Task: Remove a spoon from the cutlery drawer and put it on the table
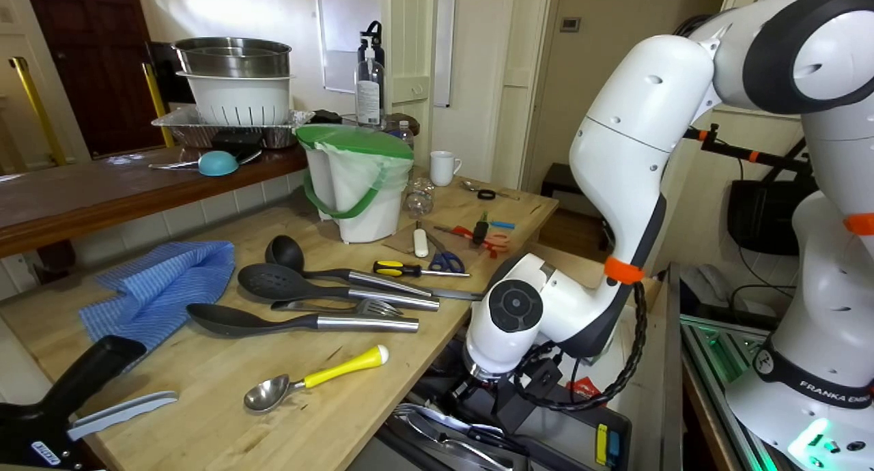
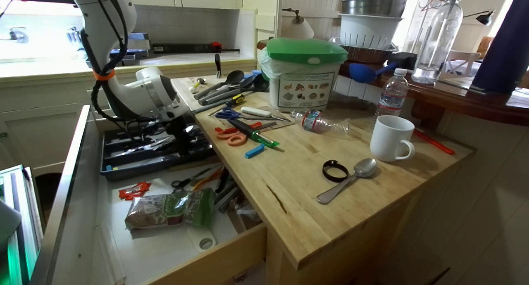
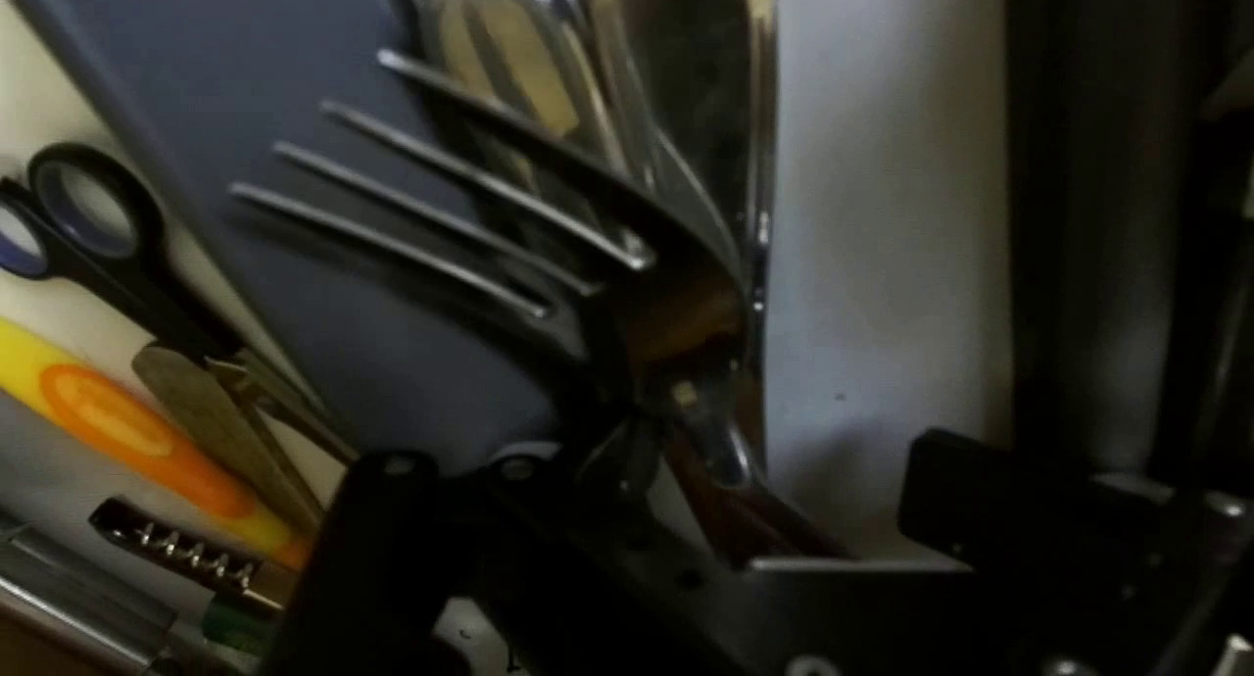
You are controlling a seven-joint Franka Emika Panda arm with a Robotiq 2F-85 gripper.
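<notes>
Wrist view gives me the tool [image 3: 730, 485] down at the tray [image 3: 225, 78], its two fingers well apart and gripping nothing; a fork [image 3: 681, 313] shows in the gap, though I can't tell whether it touches either finger. The fork's tines reach over the tray's grey plastic, and under it are two shiny rounded metal pieces [image 3: 686, 59]. Scissors [image 3: 127, 299] are just outside the tray.

I see my arm [image 1: 614, 109] in both exterior views, bent down so that its end is over the tray in the pulled-out drawer [image 2: 231, 254]. A spoon [image 2: 343, 185] lies on the wooden surface [image 2: 314, 231], near a white mug [image 2: 388, 138]; which pieces in the drawer are spoons, I can't make out. A packet [image 2: 165, 210] rests in the drawer too. Elsewhere on the surface I have a yellow-handled scoop [image 1: 328, 374], a blue cloth [image 1: 171, 280] and a green-lidded bucket [image 1: 355, 177].
</notes>
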